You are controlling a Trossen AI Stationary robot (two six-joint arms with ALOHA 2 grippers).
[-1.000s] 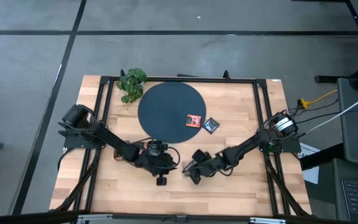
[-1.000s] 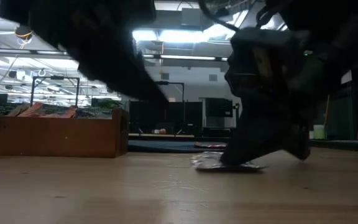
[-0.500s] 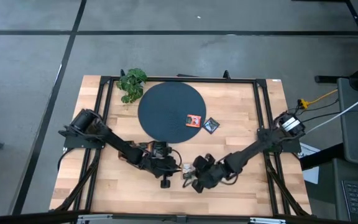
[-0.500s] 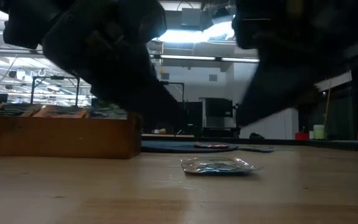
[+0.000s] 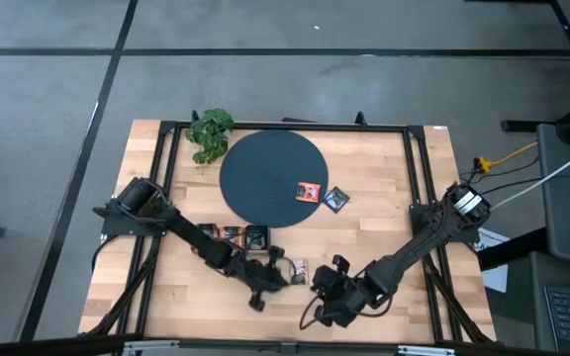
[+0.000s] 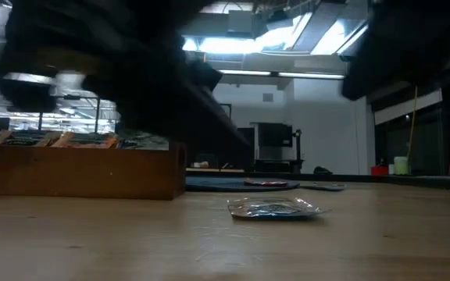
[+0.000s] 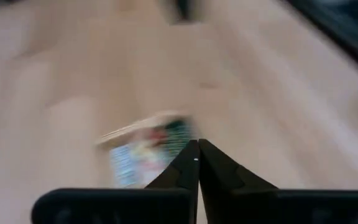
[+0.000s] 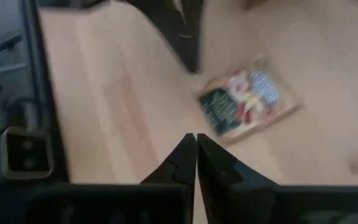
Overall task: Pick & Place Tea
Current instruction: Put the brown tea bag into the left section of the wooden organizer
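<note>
Both arms reach in low over the near half of the desk (image 5: 384,168), their tips close together.

Left hand (image 7: 197,149) — fingers pressed together, nothing between them. It sits just beside a loose tea sachet (image 5: 300,269) that lies flat on the bare wood; in the left wrist view the closed tips point at this sachet's edge, contact cannot be judged. The sachet is dark green with a light label and a red-and-white print.

Right hand (image 8: 196,142) — fingers likewise together, empty, a little nearer the front edge than the sachet. In the right wrist view the sachet lies just beyond the tips, apart from them.

Low view: the sachet lies flat and crinkled on the wood, clear of both arms, which show only as dark blurred masses overhead.

Other tea: an orange-red sachet (image 5: 310,191) rests on the dark disc (image 5: 265,173) near its right rim; a black sachet (image 5: 336,199) lies on the wood just beside that rim. A wooden tray (image 6: 76,170) holds more sachets, partly hidden under the left arm in the high view. A leafy plant (image 5: 210,133) stands at the far left corner.
</note>
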